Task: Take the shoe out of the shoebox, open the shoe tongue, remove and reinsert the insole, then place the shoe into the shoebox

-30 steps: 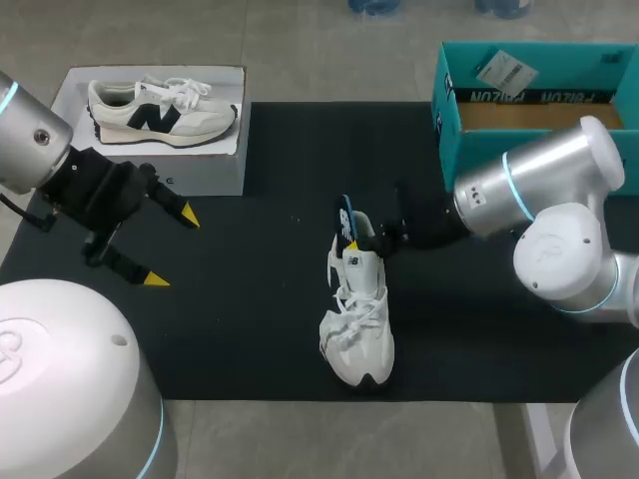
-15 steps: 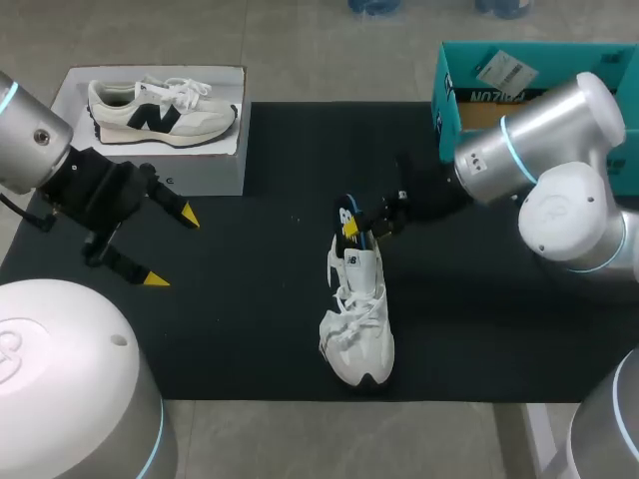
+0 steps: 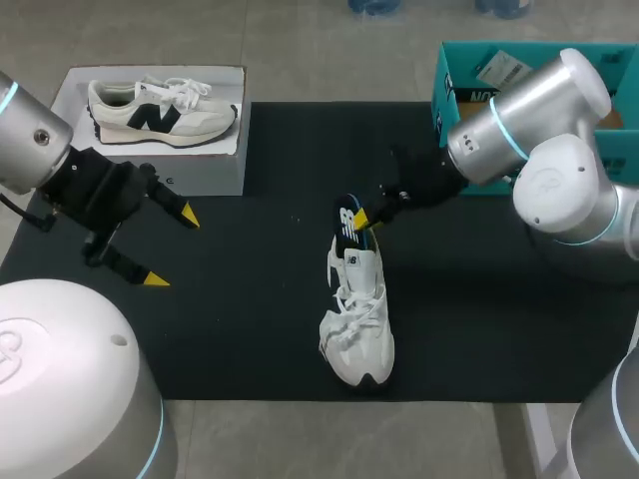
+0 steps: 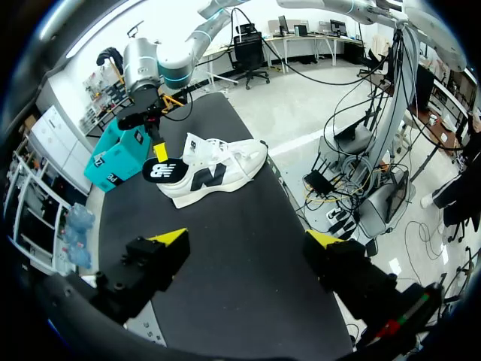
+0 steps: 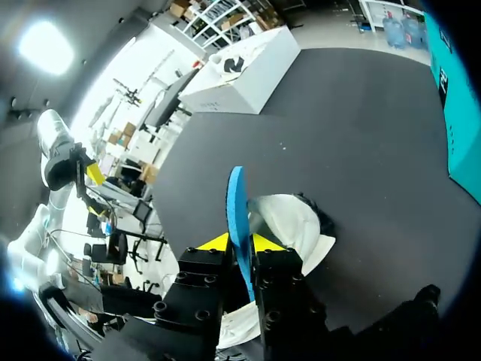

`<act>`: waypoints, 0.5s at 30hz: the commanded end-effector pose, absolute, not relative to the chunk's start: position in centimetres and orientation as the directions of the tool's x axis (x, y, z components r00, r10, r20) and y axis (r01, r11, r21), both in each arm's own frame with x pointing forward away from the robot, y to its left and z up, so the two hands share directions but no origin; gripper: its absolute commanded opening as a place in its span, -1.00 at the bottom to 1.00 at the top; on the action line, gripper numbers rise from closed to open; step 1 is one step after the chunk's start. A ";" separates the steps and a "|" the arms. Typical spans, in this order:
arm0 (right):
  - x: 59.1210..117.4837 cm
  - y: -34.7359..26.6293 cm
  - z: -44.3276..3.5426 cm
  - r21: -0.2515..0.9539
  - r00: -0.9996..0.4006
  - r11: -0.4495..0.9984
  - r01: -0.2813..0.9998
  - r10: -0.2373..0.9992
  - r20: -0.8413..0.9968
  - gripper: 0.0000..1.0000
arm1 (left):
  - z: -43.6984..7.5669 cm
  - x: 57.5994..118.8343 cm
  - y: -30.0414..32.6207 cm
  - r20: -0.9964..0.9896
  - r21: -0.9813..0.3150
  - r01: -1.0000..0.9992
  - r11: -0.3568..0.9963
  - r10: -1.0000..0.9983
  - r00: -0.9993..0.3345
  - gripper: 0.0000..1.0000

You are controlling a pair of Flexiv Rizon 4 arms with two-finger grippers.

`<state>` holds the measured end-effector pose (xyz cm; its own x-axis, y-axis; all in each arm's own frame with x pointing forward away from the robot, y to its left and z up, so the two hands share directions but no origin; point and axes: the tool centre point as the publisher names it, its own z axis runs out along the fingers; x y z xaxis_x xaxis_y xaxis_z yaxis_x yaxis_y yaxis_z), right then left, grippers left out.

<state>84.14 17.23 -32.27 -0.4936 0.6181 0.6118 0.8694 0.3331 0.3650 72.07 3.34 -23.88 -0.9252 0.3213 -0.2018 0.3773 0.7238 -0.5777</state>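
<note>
My right claw [image 3: 367, 217] is clamped on the blue insole [image 3: 346, 222], held edge-up at the heel of the white shoe [image 3: 357, 319]. The shoe sits mid-mat [image 3: 250, 299], left of and nearer than the teal shoebox [image 3: 449, 120]. My left claw [image 3: 173, 248] hangs at the left with its fingers apart.

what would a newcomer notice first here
The right hand stands out first, pinching a blue insole that stands up out of the white shoe mid-mat. Next come the teal shoebox at the far right and the left hand, open at the mat's left edge.
</note>
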 end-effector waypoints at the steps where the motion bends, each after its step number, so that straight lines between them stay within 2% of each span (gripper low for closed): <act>1: 83.7 16.6 -32.0 0.365 -0.489 0.326 0.872 0.628 0.606 -1.00 | -23.9 72.0 3.3 -0.201 -0.575 0.377 0.726 0.322 -0.925 1.00; 15: 81.4 17.1 -34.5 0.363 -0.456 0.280 0.889 0.613 0.645 -1.00 | -23.9 72.0 3.3 -0.201 -0.575 0.377 0.726 0.322 -0.925 1.00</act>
